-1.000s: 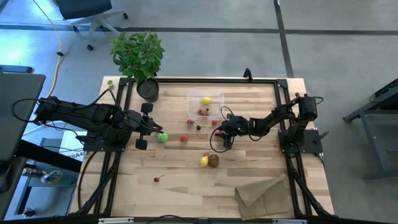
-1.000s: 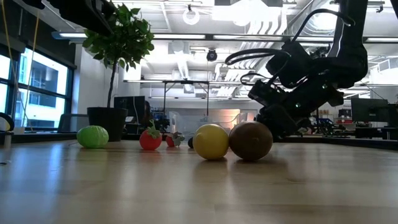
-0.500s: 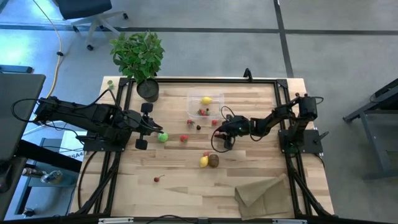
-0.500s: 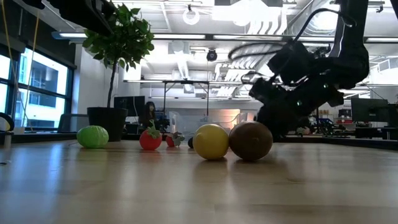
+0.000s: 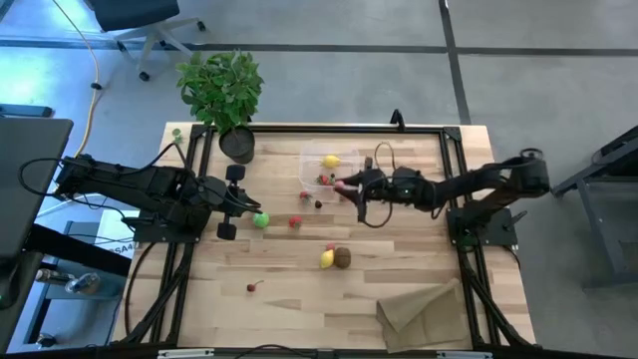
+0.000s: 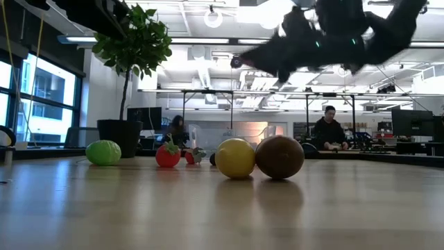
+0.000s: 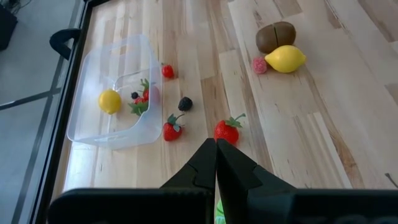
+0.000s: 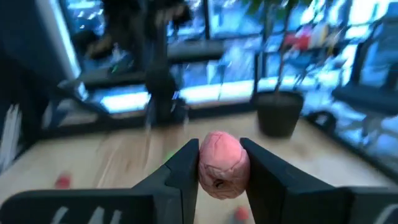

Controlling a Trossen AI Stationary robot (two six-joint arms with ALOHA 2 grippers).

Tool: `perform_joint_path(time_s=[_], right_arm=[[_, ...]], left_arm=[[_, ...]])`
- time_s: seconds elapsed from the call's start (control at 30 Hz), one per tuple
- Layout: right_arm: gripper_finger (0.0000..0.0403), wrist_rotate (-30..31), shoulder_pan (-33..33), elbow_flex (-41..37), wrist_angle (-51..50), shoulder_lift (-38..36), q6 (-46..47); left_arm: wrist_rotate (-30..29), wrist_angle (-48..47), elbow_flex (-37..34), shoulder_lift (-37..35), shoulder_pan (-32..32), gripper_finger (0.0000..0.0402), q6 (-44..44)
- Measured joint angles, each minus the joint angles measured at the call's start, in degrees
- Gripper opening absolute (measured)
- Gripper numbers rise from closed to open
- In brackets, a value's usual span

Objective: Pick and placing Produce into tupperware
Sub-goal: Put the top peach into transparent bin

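Left gripper point(image 5: 242, 204), fingers together, hovers high above the green lime point(image 5: 261, 220). Right gripper point(image 5: 344, 185), arm stretched level above the table, clamps a pink berry point(image 8: 219, 165) at the clear rectangular plastic tupperware point(image 5: 311, 166).

Lemons point(image 7: 286, 59): two. Lime point(image 5: 261, 220): one. Kiwi point(image 7: 275, 36): one. Strawberries point(image 7: 227, 130): three. Dark berries point(image 7: 185, 103): two. Pink berries point(image 7: 259, 64): two. Small red berry point(image 7: 168, 70): one. Cherry point(image 5: 251, 287): one. Clear tub point(image 7: 84, 81): one. Potted plant point(image 5: 221, 90): one. Paper bag point(image 5: 424, 309): one. Robot arms point(image 5: 130, 184): two. People point(image 6: 329, 128) in the background: two.
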Motion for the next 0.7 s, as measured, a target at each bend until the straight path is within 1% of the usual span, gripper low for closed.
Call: perform_joint_path(time_s=[0.07,0.13,0.23,0.33,0.4,0.5,0.6,0.7], right_arm=[[0.0099,2.5,-0.2,3.2,-6.0,-1.9,-2.0],[0.0099,3.8,-0.7,7.8,-14.0,-3.0,-3.9],[0.0099,4.3,-2.2,16.5,-30.0,-3.2,-4.6],[0.0099,5.3,-4.2,26.7,-47.6,-1.5,-4.4],[0.0099,6.1,-5.5,33.4,-58.6,0.9,-3.2],[0.0099,6.3,-7.5,41.7,-71.4,5.8,-2.9],[0.0099,5.3,-9.4,47.5,-80.7,11.6,-1.2],[0.0099,2.7,-11.3,50.9,-87.8,17.5,2.9]], left_arm=[[0.0,0.0,0.0,0.0,0.0,0.0003,0.0],[0.0,0.0,0.0,0.0,0.0,0.0003,0.0],[0.0,0.0,0.0,0.0,0.0,0.0003,0.0],[0.0,0.0,0.0,0.0,0.0,0.0003,0.0],[0.0,0.0,0.0,0.0,0.0,0.0003,0.0],[0.0,0.0,0.0,0.0,0.0,0.0003,0.0],[0.0,0.0,0.0,0.0,0.0,0.0003,0.0],[0.0,0.0,0.0,0.0,0.0,0.0003,0.0]])
